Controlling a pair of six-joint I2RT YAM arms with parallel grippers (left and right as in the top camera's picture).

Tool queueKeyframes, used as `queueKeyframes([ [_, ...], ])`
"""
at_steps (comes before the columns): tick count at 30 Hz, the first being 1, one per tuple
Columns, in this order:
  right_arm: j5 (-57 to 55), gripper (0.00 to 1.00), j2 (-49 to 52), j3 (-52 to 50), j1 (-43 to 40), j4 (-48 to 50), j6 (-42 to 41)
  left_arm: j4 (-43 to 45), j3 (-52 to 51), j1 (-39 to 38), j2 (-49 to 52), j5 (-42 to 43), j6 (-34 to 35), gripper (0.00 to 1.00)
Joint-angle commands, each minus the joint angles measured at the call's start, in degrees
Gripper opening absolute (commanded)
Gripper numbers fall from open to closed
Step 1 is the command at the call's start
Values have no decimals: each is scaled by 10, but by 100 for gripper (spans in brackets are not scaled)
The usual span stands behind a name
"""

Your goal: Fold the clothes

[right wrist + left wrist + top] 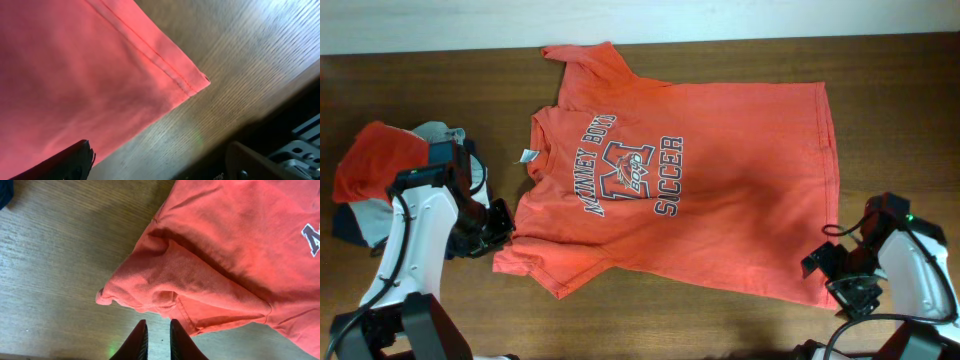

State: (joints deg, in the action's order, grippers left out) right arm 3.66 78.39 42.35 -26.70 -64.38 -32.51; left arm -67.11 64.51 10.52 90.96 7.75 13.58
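Note:
A large orange-red T-shirt (720, 190) lies spread flat and face up on the wooden table (880, 90), collar to the left and lettering showing. My left gripper (496, 228) hovers just off its near sleeve (165, 280). Its fingers (159, 322) stand a narrow gap apart, with bare wood between them and nothing held. At the shirt's near right hem corner (200, 82), my right gripper (825, 262) is wide open (160, 165), empty, partly over the cloth.
A pile of other clothes sits at the far left: an orange-red piece (375, 160) on grey (442, 131) and navy (348, 225) ones, close behind my left arm. The table's front edge (280, 107) runs just beside the right gripper.

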Motion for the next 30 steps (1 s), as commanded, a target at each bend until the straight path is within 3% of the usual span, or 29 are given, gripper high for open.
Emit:
queueKeyframes([
  [1,47,84,-4,-44,1,45,-19,3,7,1,-9,4,-17,16],
  [3,52,77,-4,-63,1,71,-23,3,7,1,-9,4,-17,17],
  [9,36,77,-4,-91,1,103,-23,5,7,1,-9,5,-17,17],
  [11,36,70,-4,-105,1,121,-23,6,7,1,-9,4,-17,17],
  [13,36,60,-4,-121,1,144,-23,7,7,1,-9,4,-17,17],
  [16,32,31,-4,-120,0,162,-18,6,7,1,-9,4,-17,17],
  [20,32,14,-4,-77,1,152,14,7,7,1,-9,4,-17,17],
  [25,33,6,-5,10,1,100,54,7,7,1,-9,4,-17,17],
  [30,38,4,-5,50,1,70,68,7,7,1,-9,4,-17,17],
])
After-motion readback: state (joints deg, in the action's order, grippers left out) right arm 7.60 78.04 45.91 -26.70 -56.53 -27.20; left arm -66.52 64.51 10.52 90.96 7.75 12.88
